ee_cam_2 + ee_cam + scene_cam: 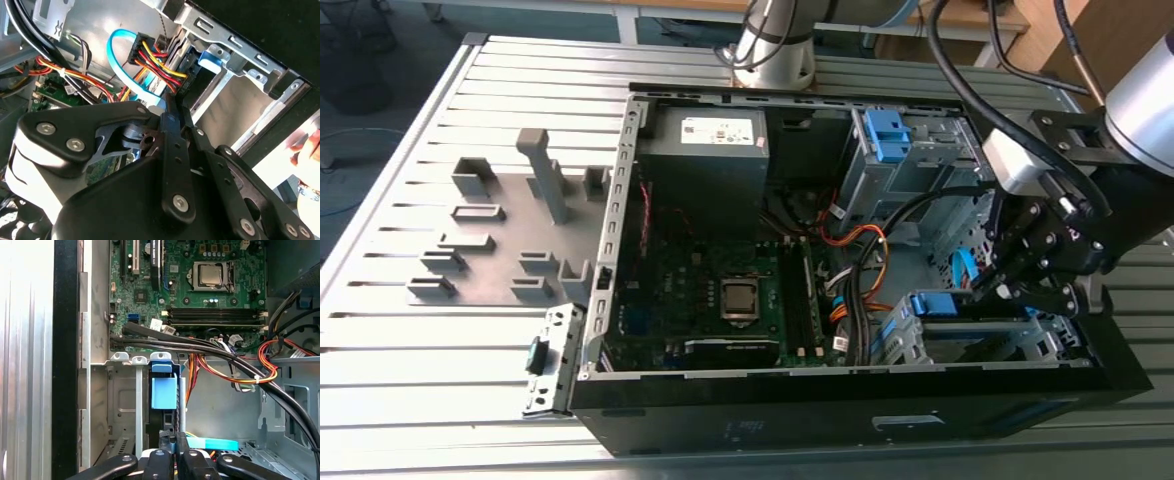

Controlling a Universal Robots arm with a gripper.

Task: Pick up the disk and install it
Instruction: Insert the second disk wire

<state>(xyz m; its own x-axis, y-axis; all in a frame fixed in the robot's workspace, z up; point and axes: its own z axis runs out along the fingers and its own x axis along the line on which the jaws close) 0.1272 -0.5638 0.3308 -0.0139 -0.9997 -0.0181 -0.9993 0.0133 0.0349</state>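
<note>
Disk (164, 390) seated edge-on, bright blue frame

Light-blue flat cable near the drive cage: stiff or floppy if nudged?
Likely floppy yet springy: the light-blue cable holds a free loop in the second wrist view, so it should bend aside. Probably light, being thin. It runs among the red-and-yellow wires, so a hard shove might strain its plug.

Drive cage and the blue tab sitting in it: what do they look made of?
Drive cage: bare sheet metal by its look, dull grey, with stamped slots and folded edges. Blue tab: likely moulded plastic, uniform bright colour, smooth matte face.
</note>
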